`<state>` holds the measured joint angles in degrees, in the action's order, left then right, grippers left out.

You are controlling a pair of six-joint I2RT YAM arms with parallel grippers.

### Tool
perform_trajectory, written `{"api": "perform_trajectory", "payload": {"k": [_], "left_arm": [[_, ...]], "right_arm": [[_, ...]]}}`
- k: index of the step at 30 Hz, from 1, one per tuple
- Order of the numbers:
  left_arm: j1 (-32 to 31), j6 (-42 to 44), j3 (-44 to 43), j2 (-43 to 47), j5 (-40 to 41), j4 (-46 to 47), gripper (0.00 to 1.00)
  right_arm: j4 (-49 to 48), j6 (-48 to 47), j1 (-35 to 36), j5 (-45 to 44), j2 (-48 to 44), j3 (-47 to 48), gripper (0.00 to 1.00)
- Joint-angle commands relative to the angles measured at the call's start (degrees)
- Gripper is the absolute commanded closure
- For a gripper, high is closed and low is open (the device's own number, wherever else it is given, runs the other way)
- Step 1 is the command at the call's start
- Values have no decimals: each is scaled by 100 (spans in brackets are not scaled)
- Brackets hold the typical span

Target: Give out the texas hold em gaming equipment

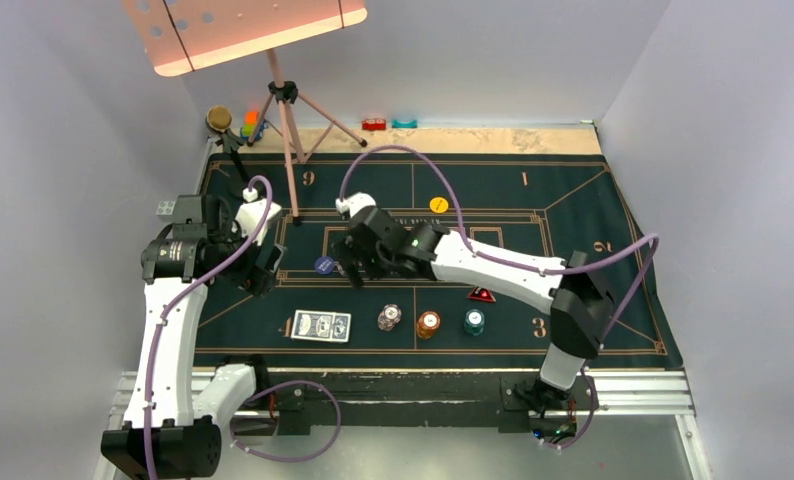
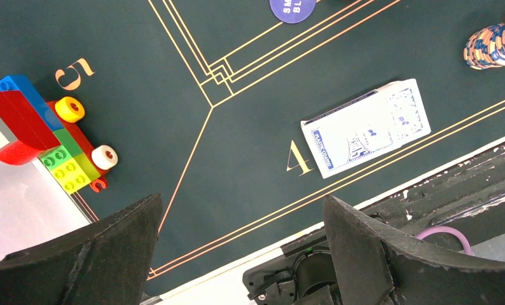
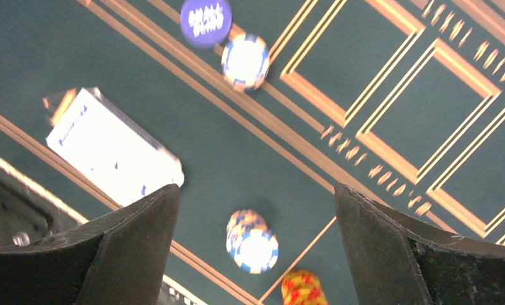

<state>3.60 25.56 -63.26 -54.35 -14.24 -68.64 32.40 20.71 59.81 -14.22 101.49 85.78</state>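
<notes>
The right gripper (image 3: 256, 190) hangs over the dark green printed table mat (image 1: 573, 210), its black fingers spread wide with nothing between them; below it a single round white-and-blue poker chip (image 3: 245, 60) lies just beside the round blue disc (image 3: 205, 19); the blue-and-white patterned-back playing cards (image 1: 321, 325) sit stacked by the mat's near edge, left of the white chip stack (image 1: 389, 318), orange chip stack (image 1: 428, 323) and teal chip stack (image 1: 473, 321); the red triangular marker (image 1: 482, 295) lies just behind the teal stack; the round yellow disc (image 1: 438, 204) rests farther back; the left gripper (image 2: 242, 200) is likewise wide and empty, near the stacked colourful toy blocks (image 2: 46, 133).
</notes>
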Motion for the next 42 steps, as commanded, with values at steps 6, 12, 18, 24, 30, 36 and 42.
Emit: {"api": "perform_trajectory", "payload": {"k": [6, 12, 18, 24, 30, 36, 42], "left_arm": [[-27, -5, -29, 159, 136, -14, 0], [-34, -7, -53, 189, 174, -35, 0], [-28, 15, -100, 218, 219, -47, 0], [-29, 36, -124, 218, 229, -50, 0], [-33, 54, -120, 214, 253, -37, 0], [-27, 58, -99, 203, 246, -48, 0], [-29, 55, -83, 207, 230, -55, 0]], "right_arm": [[-101, 561, 608, 252, -401, -1571, 2], [-266, 550, 619, 248, -257, -1794, 2], [-477, 553, 619, 468, -161, -1875, 2], [-522, 600, 619, 581, 83, -1908, 8], [-446, 567, 619, 482, 136, -1845, 22], [-360, 548, 619, 384, 71, -1795, 26], [-215, 529, 625, 212, -62, -1738, 33]]}}
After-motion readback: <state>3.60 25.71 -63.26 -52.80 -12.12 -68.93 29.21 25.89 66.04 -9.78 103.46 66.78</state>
